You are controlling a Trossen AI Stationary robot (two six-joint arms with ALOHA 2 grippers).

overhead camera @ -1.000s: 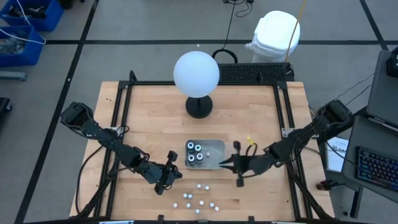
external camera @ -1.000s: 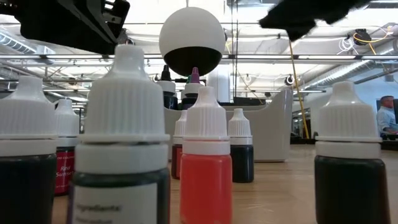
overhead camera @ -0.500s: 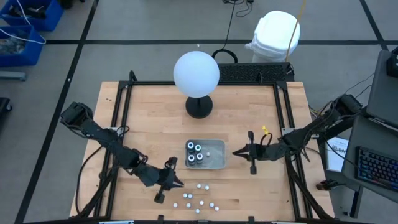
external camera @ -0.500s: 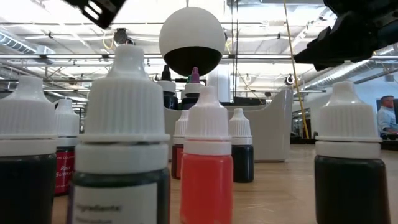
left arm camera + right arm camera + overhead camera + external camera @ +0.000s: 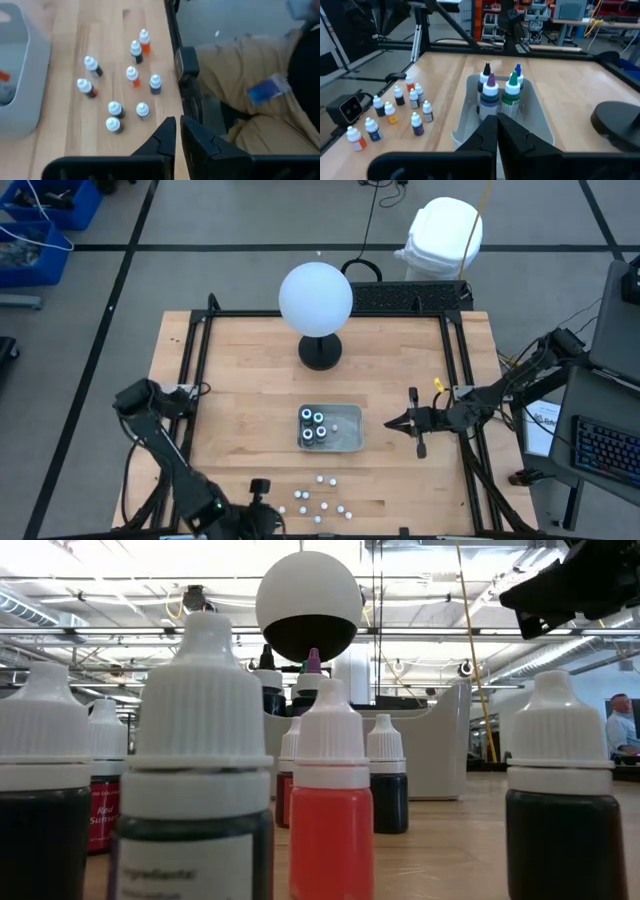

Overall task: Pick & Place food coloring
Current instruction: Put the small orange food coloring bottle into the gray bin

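Note:
Several small white-capped food coloring bottles (image 5: pixel 320 502) stand upright on the wood near the table's near edge, close up in the low view (image 5: pixel 330 810) and also in both wrist views (image 5: pixel 125 85) (image 5: pixel 395 107). Larger dark bottles (image 5: pixel 313 426) (image 5: pixel 497 92) stand in the grey tray (image 5: pixel 345 442). My left gripper (image 5: pixel 260 492) (image 5: pixel 177 135) is shut, raised over the near edge, left of the small bottles. My right gripper (image 5: pixel 395 422) (image 5: pixel 496 125) is shut, right of the tray, pointing at it.
A white globe on a black base (image 5: pixel 316 298) stands far of the tray. A black frame (image 5: pixel 452 380) rims the table. Tan cloth and a blue object (image 5: pixel 265 90) lie beyond the near edge. My right arm (image 5: pixel 580 580) hangs high in the low view.
My left gripper has swung from beside the tray's left near corner toward the table's near edge and left the low view. My right gripper has drawn back from the tray's right near corner toward the right edge. The bottles have stayed put.

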